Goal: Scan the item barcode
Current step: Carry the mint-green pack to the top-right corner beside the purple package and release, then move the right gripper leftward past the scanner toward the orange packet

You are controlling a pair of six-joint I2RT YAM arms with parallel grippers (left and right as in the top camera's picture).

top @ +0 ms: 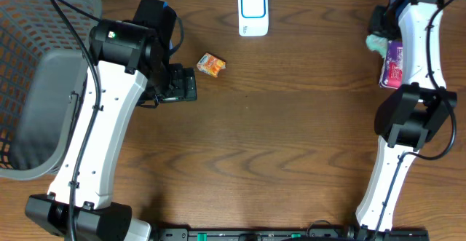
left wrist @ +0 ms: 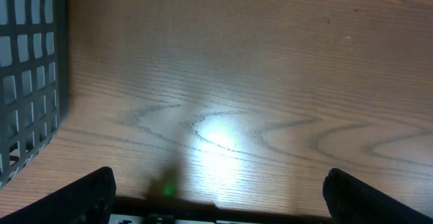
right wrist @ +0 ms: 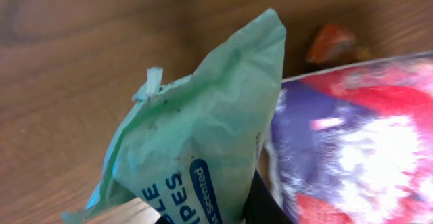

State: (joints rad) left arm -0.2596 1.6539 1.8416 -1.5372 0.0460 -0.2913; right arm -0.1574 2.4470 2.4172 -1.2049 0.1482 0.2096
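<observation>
Right end effector: clamped on green wipes pack, far right corner of worktop, touching purple packet. Left end effector: fingers apart, empty, beside grey basket.

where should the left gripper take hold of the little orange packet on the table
Probably straight down from above, with the fingers closing across the narrower width of the orange packet. It lies flat and slightly skewed on the table with free space all round, so the wrist should turn to match its angle. The left gripper is open and high above the table.
</observation>
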